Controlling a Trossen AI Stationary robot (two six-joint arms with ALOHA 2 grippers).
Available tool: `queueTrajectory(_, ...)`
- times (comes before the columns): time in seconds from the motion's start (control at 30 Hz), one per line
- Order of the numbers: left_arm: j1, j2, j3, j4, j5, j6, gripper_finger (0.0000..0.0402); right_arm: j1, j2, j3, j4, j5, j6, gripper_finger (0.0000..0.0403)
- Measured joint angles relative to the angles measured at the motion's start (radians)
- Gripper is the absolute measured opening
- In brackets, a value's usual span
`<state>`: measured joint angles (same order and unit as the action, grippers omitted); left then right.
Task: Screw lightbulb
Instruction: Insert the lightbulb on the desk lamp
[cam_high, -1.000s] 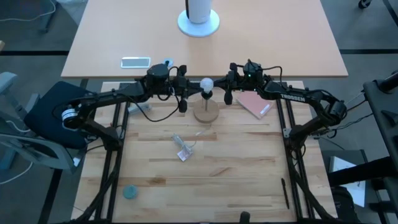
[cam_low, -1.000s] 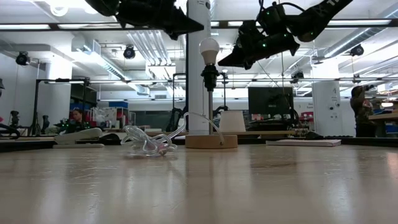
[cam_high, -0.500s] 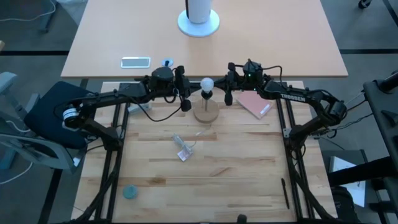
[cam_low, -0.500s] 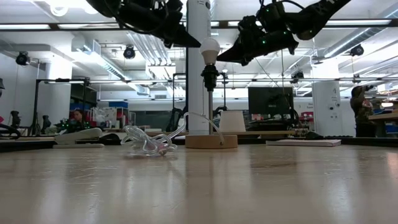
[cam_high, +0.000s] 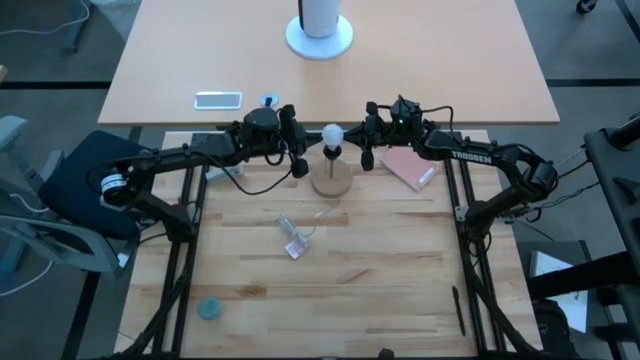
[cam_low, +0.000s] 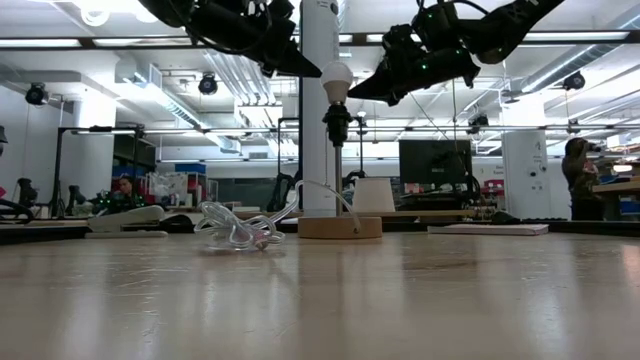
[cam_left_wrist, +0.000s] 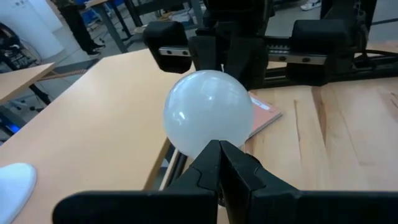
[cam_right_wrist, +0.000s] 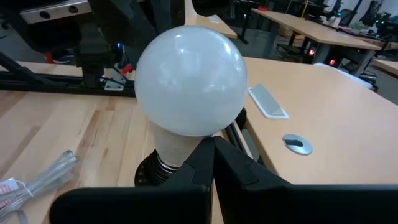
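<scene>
Both grippers sit closed and empty in the upper middle of the high view, left gripper (cam_high: 297, 158) and right gripper (cam_high: 366, 146) touching the lightbulb (cam_high: 331, 135) from both sides. We see the lightbulb upright in the black socket (cam_low: 336, 122) on the round wooden base (cam_high: 331, 180); its threads partly show in the right wrist view, so it looks not fully seated. To finish well, we'd open one gripper, close gently around the glass, turn about the vertical axis, and steady the base. The lamp's bundled cord lies lower, near centre.
</scene>
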<state>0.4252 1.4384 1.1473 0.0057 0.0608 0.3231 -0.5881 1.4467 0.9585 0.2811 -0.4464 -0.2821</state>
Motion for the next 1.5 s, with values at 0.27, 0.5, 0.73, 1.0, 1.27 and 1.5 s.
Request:
queueTrajectory(0.27,0.0,0.0,-0.002,-0.007,0.0,0.0,0.0,0.002,0.0,0.0,-0.024,-0.008,-0.004,0.0002)
queueTrajectory(0.5,0.0,0.0,-0.003,-0.008,-0.001,0.0,0.0,0.007,0.0,0.0,-0.025,-0.007,-0.005,0.0002)
queueTrajectory(0.73,0.0,0.0,-0.004,-0.028,-0.042,-0.005,0.0,0.009,-0.011,0.0,-0.046,0.018,0.01,0.0002)
queueTrajectory(1.0,-0.002,-0.01,-0.005,-0.063,-0.052,-0.023,0.0,0.008,-0.018,0.001,-0.045,0.072,-0.002,0.0002)
queueTrajectory(1.27,-0.007,-0.014,-0.005,-0.04,0.112,-0.011,0.0,0.008,-0.021,0.001,-0.022,0.086,-0.014,0.0002)
queueTrajectory(1.5,-0.006,0.008,-0.003,0.035,0.104,0.003,0.0,0.01,-0.021,0.001,-0.015,0.075,-0.023,0.0002)
